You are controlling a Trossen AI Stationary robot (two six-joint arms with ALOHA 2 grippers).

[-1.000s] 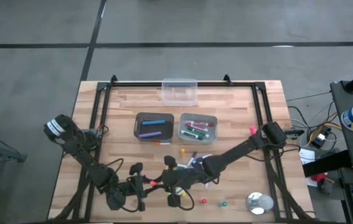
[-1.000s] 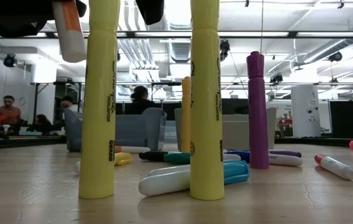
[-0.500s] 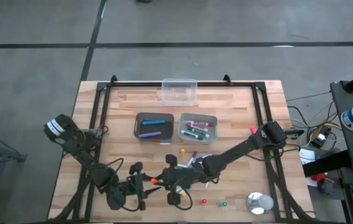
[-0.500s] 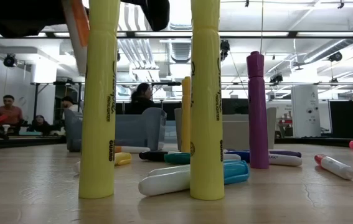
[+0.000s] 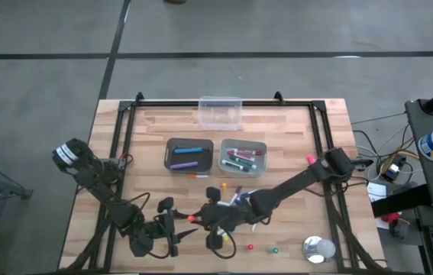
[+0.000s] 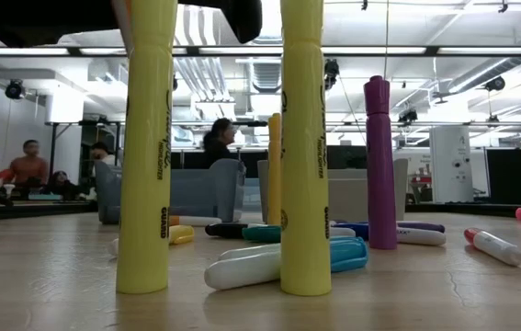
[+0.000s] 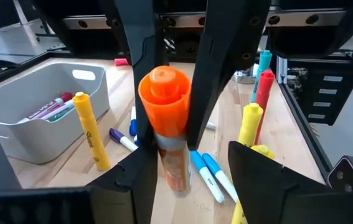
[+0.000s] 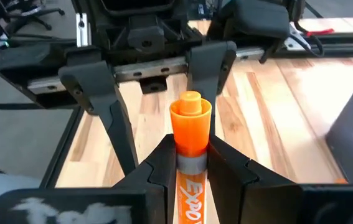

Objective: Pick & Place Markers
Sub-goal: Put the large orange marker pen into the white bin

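Right gripper clamped on orange-capped white-barrelled Expo marker at lower centre of the high view, left gripper spread wide around its orange end, apparently mid hand-off, clear of the grey plastic bins above.

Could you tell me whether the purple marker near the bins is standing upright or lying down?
Upright: the purple marker stands on end on the table.

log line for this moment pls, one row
left gripper open, either side of orange marker's cap | right gripper shut on orange marker | handover near table's front edge | other markers in bins and on table
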